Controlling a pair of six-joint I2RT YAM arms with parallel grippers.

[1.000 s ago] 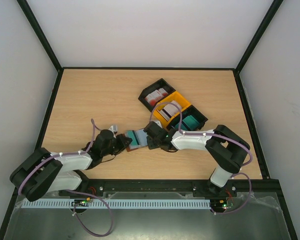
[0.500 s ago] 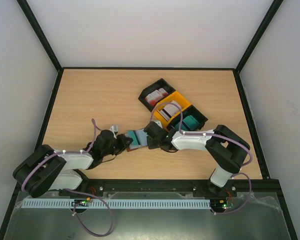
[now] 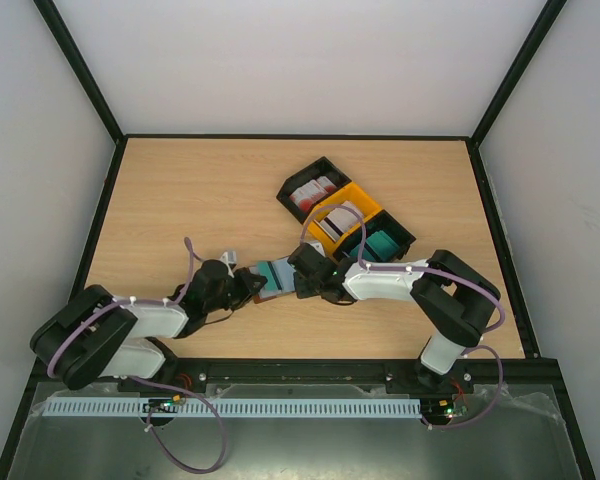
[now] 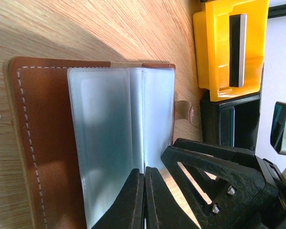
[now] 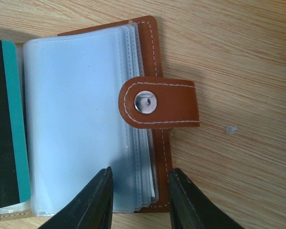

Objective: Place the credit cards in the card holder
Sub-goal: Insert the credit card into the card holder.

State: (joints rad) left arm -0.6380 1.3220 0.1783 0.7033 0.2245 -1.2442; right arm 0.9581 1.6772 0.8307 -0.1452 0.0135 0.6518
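card holder [image 4: 43, 143] lies open; my left gripper [image 4: 144, 191] pinches one clear sleeve [image 4: 108, 143], my right gripper [image 5: 140, 183], parted, straddles the others.

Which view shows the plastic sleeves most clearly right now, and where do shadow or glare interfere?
Right wrist view: sharpest, sleeves shadowed at the lower right, a glint on the snap stud, right tool soft at the bottom edge. Left wrist view: broad shadow over the cover of the card holder, left tool a dark silhouette. Top external view: even light, but the holder is tiny.
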